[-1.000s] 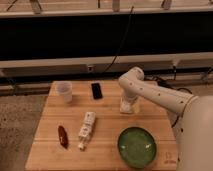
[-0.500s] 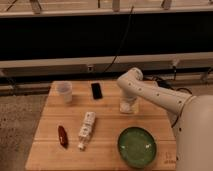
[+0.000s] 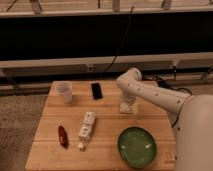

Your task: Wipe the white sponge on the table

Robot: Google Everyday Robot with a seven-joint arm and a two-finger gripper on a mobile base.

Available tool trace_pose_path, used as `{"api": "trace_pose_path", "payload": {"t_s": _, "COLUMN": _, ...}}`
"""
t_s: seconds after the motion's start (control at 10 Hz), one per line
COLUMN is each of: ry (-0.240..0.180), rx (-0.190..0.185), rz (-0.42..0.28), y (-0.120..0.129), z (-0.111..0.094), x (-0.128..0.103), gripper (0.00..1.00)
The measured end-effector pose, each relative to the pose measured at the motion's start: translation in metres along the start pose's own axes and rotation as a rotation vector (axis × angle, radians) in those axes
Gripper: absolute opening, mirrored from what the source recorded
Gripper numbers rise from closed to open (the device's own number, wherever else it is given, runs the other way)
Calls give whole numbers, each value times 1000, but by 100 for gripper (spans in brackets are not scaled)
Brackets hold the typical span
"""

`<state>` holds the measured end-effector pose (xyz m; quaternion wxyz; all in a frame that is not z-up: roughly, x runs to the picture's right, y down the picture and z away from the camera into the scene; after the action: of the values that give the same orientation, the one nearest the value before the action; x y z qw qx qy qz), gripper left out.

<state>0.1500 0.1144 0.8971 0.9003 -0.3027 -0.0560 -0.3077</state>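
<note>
The table point(image 3: 105, 150) is a light-brown bamboo-plank top. My white arm reaches in from the right and bends down over its back right part. My gripper point(image 3: 127, 104) points straight down there. A small off-white pad, the white sponge point(image 3: 127, 109), lies on the table right under the gripper's tip and touches it. The gripper covers most of the sponge.
A translucent cup point(image 3: 64, 92) stands at the back left. A black phone point(image 3: 96, 90) lies behind the middle. A long white labelled bottle point(image 3: 86, 129) lies in the middle, a red-brown item point(image 3: 62, 136) at the left front, a green plate point(image 3: 137, 146) at the right front.
The gripper has stayed over the same spot at the back right, shifting only slightly sideways. The other objects have not moved.
</note>
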Motion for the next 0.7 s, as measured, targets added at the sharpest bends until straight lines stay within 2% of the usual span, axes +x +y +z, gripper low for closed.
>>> {"api": "trace_pose_path", "payload": {"t_s": 0.5, "ry": 2, "rx": -5, "rz": -14, "y": 0, "z": 3, "x": -4, "gripper": 78}}
{"api": "trace_pose_path", "payload": {"t_s": 0.7, "ry": 4, "rx": -6, "rz": -17, "y": -1, "z": 3, "x": -7, "gripper": 72}}
